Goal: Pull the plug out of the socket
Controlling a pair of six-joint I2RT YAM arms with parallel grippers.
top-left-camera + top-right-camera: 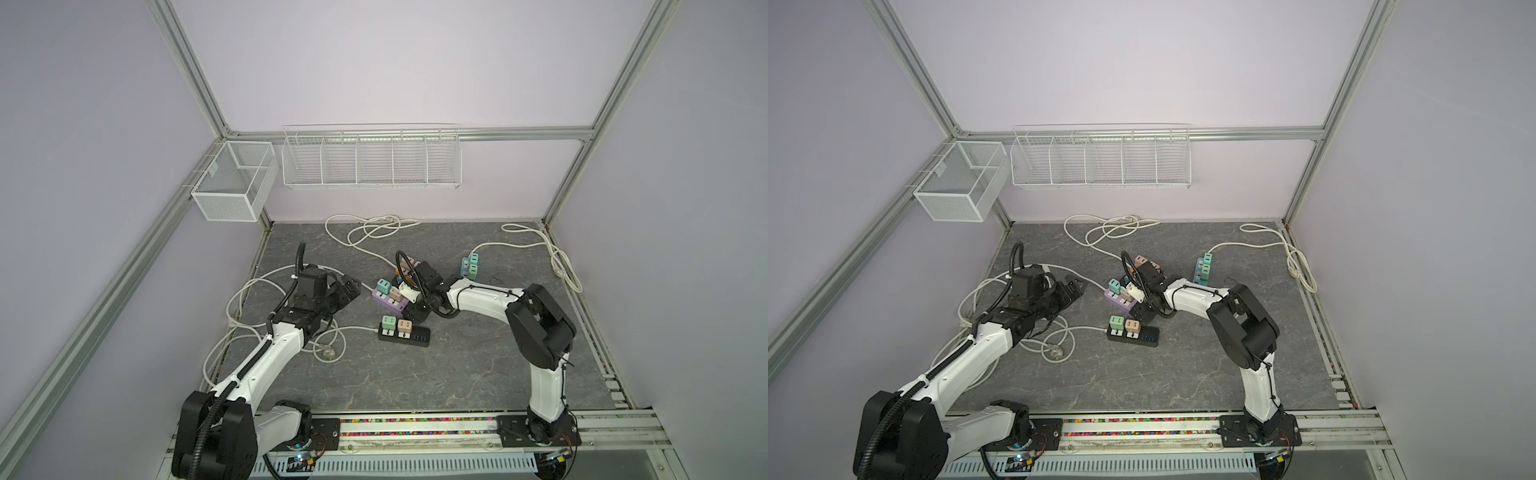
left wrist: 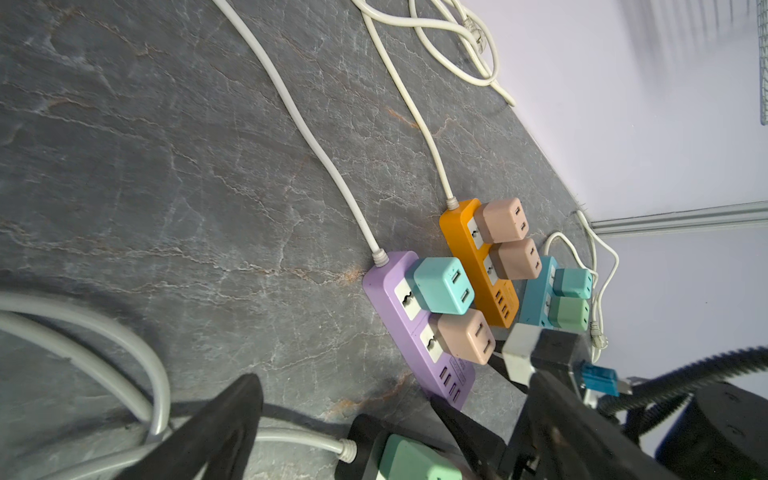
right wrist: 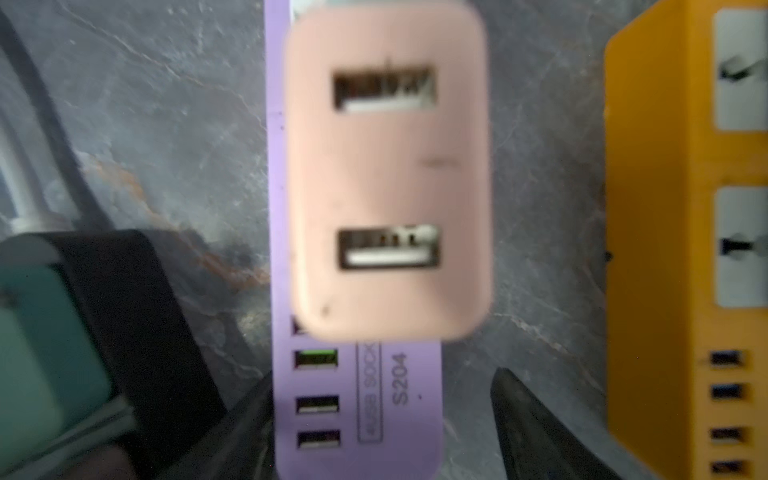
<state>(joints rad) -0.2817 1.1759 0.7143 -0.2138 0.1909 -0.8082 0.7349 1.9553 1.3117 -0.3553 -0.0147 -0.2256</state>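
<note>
My right claw (image 3: 384, 386) stands with its jaws apart and nothing between them but the USB end of the purple strip (image 3: 399, 453), which the two dark fingers straddle; whether they touch its sides I cannot tell. Just ahead of the fingertips the pink plug (image 3: 388, 174) stands up off that strip, still seated in the socket nearer the claw, its face with two USB slots turned towards my wrist camera. I judge it a light, hard plastic cube, matt with rounded corners, so a little slick. The prongs hold by friction alone, and the strip looks light enough to come up with it. I would take it across its two flat side walls, low near the base, and pull straight along the prongs without rocking. Beyond it on the same strip sits a teal plug (image 2: 442, 284), close enough to crowd a finger. To one side of the claw lies the orange strip (image 3: 665, 249), smooth, with pale socket plates; to the other lies the black strip (image 1: 417, 336) carrying a green plug (image 1: 390, 322). Well past that, my left claw (image 1: 353, 291) hangs wide open and empty over the grey, veined, stone-look table (image 1: 457, 374), with white cords (image 2: 316, 137) trailing across it.
</note>
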